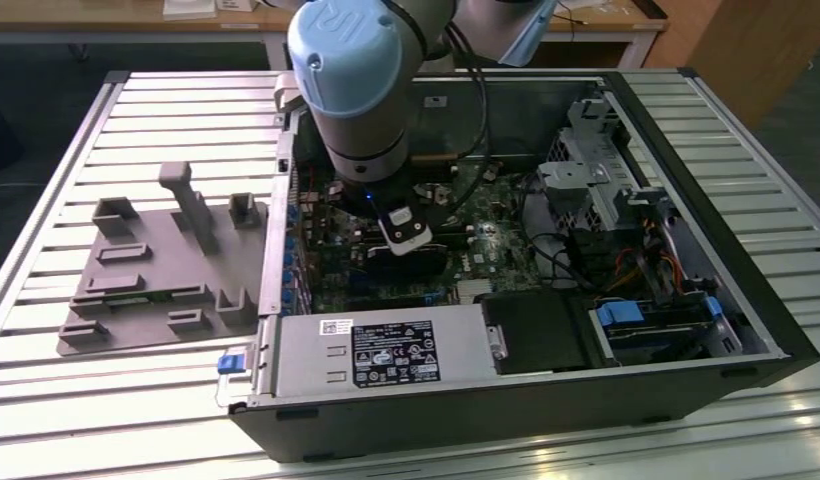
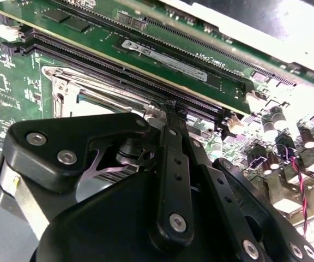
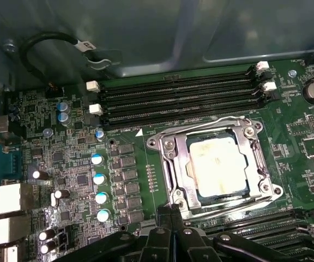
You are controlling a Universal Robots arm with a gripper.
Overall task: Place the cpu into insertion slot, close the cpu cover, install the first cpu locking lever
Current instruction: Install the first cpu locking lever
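Open PC case point(image 1: 730, 330) on slatted counter point(image 1: 63, 180): cpu point(image 3: 218, 165) seated, cpu cover point(image 3: 174, 158) down; jaws pressed together at socket edge, lever step in hand

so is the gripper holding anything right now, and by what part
Nothing held, as far as it shows. The cpu already sits in the insertion slot under the closed cpu cover; the gripper's fingertips meet at the cover's edge.

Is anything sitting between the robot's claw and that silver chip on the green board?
Nothing visible does. In the first wrist view the cpu lies in the insertion slot, framed by the cpu cover, and the gripper sits right at the cover's edge with only bare board between.
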